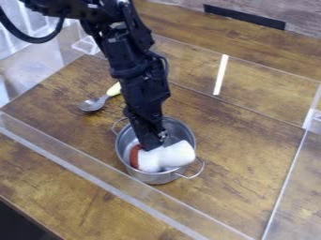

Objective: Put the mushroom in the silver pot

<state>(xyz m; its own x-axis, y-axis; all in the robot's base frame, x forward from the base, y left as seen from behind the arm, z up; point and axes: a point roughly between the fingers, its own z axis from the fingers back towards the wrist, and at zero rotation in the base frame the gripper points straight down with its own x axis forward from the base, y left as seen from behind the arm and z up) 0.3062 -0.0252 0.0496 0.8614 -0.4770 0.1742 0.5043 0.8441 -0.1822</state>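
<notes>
The black gripper (153,138) at the end of the dark jointed robot arm (131,61) points steeply down into the small round shiny steel pot (158,156), its tips at the back inner edge of the pot and against the toy mushroom (164,156). The fingers sit so close against the mushroom's thick white stem that I cannot tell whether they are spread or still pinching it. The mushroom lies inside the pot, stem filling most of the opening, with a sliver of reddish-brown cap showing at the left. The pot stands on the dark wooden table (238,112), a loop handle showing at its near right. Behind the arm, a grey metal spoon (92,104) with a yellow handle lies well apart from the pot
</notes>
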